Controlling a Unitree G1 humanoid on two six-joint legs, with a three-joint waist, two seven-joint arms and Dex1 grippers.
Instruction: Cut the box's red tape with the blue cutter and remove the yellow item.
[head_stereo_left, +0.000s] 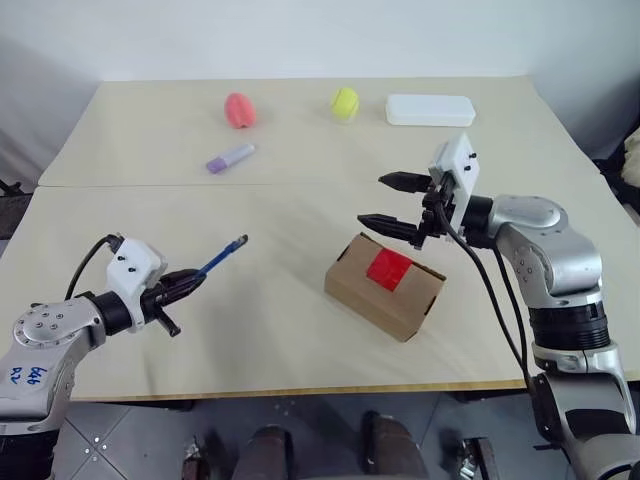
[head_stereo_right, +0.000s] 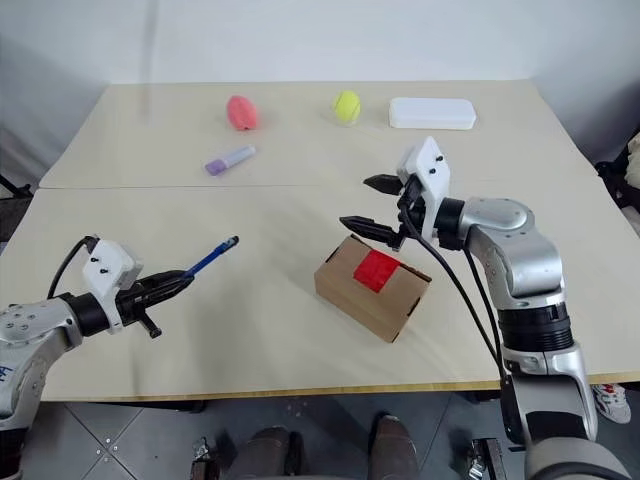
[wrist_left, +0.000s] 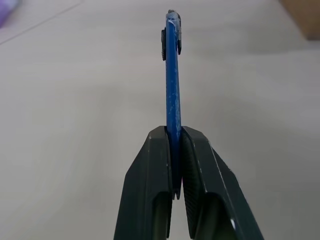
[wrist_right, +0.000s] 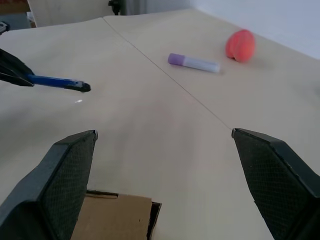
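The left gripper (head_stereo_left: 192, 278) has its fingers squeezed on the blue cutter (head_stereo_left: 222, 255), hiding its back end. The box (head_stereo_left: 384, 285) sits mid-bench, red tape (head_stereo_left: 389, 268) on top, still shut. Just behind it, the right gripper (head_stereo_left: 394, 204) fingers are wide apart.

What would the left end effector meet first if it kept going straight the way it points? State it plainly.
Probably nothing soon. The left end effector, shut on the blue cutter, points across bare table toward the far side. The cardboard box sits off to one side of that line, though depth is hard to judge.
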